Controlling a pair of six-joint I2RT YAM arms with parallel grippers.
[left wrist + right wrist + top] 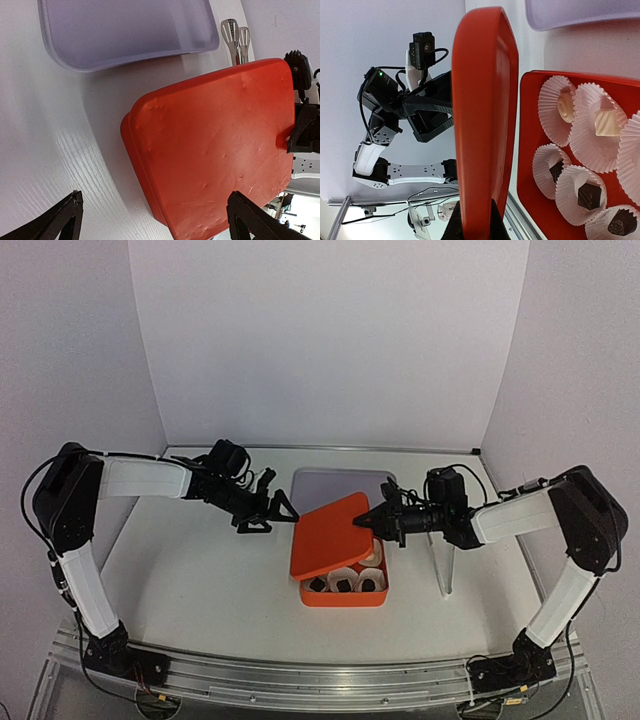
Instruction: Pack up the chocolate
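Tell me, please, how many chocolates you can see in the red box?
5, each in a cup: two white chocolates in one row, three dark chocolates in the other. A sixth may be hidden in the cup cut off at the edge.

You have three dark chocolates (590, 196), faceted brown-black lumps, each sitting in its own white paper cup (542, 157) along one row of the red box (527, 125); two cream-white chocolates (603, 123) sit likewise in the neighbouring row; that row runs out of view.
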